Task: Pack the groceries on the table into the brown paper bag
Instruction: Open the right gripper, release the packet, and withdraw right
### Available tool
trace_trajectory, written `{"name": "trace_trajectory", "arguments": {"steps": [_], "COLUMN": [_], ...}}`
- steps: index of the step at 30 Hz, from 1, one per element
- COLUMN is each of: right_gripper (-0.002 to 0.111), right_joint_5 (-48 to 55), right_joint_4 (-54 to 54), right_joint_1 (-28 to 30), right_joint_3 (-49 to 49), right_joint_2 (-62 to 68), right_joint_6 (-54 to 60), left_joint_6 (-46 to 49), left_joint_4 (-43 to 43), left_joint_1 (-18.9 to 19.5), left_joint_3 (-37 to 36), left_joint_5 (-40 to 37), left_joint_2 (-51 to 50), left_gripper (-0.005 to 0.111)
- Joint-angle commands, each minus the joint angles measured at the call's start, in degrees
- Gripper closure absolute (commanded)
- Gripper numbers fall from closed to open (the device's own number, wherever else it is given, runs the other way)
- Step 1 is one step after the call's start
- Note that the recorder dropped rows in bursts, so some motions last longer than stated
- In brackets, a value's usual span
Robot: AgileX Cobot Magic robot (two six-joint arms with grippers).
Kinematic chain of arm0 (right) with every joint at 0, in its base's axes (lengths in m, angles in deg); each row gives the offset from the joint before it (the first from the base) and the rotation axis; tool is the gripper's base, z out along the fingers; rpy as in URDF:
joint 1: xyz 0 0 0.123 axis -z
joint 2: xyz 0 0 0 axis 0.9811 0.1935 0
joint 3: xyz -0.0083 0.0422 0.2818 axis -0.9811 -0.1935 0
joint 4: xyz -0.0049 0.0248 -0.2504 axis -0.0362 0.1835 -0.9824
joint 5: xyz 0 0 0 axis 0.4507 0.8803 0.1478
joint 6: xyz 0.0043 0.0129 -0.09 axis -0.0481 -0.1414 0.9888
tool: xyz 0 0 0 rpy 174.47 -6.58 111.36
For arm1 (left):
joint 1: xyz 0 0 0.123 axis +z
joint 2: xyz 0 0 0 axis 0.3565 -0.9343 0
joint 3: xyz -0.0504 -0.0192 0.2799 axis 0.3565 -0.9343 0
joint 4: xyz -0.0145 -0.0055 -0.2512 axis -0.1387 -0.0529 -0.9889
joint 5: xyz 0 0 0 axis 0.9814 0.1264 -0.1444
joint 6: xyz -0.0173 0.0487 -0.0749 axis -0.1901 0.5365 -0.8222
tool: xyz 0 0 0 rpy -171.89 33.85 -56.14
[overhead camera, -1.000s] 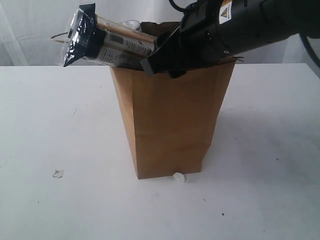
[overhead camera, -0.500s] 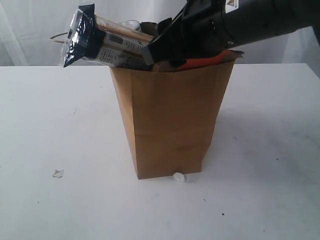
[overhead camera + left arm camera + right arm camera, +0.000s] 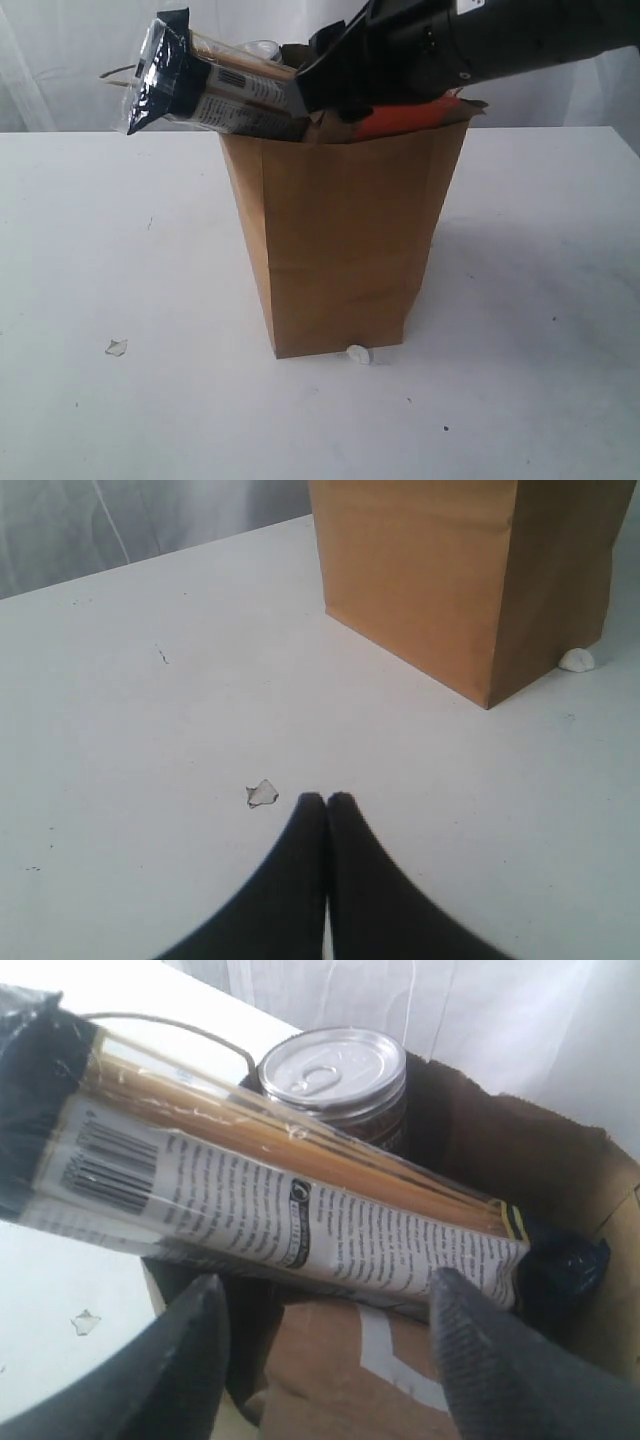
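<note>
R end effector (image 3: 325, 1295) wide over bag (image 3: 340, 240), long packet (image 3: 215, 85) poking out; L end effector (image 3: 326, 800) closed above counter (image 3: 130, 680).

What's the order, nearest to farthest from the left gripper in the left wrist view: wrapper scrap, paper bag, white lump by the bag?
1. wrapper scrap, just beside the left gripper.
2. paper bag, standing farther off.
3. white lump, at the bag's foot, beyond its near corner.
</note>
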Motion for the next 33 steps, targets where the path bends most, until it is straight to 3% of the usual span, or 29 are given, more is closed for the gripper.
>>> {"name": "trace_trajectory", "arguments": {"steps": [1,15,26,33], "right_gripper": [0.053,0.053,0.053,0.053], "right_joint_5": [-1.8,-1.3,4.9,15.8], "right_joint_4": [-0.1,-0.2,-0.5,-0.2], "right_joint_1": [0.1,0.1,0.1,0.1], "right_joint_3": [-0.1,-0.1,-0.1,-3.6], "right_joint_2": [-1.4,-8.3,-17.0,-24.9], "right_joint_6": [-0.2,-0.2,-0.2,1.1], "left_joint_6": [-0.2,-0.2,-0.2,-0.2], "left_joint_4": [-0.2,-0.2,-0.2,-0.2], "left_joint_1": [0.1,0.1,0.1,0.1], "left_joint_3": [-0.2,-0.2,-0.2,-0.2], "left_joint_5": [-0.3,-0.3,-0.3,-0.3], "left_joint_2": [0.3,0.3,0.3,0.3], "left_gripper": [0.107,0.107,0.107,0.107]}}
